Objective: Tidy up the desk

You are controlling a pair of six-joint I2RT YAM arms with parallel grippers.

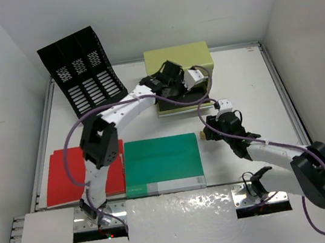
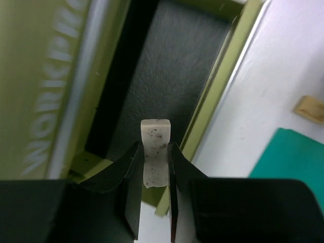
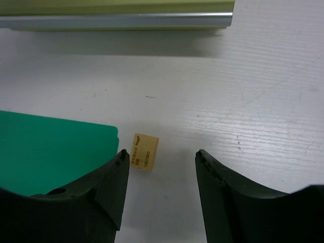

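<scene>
Olive box [image 1: 177,58], drawer [image 2: 167,76] open, L gripper [image 2: 154,149] pinching speckled eraser [image 2: 156,132] over it

White tabletop [image 3: 263,101]: matt, fine streaked grain. Dark drawer lining [image 2: 172,76]: rough, felt-like. Metal handle bar [image 3: 116,20] at 12 o'clock: brushed, satin. Off-white speckled block [image 2: 155,147]: matt, rubbery. Flat green folder [image 3: 45,147]: smooth.

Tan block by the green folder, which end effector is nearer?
Right. The right end effector hangs open over the tan block; the left end effector holds a white speckled block over the olive drawer box.
</scene>
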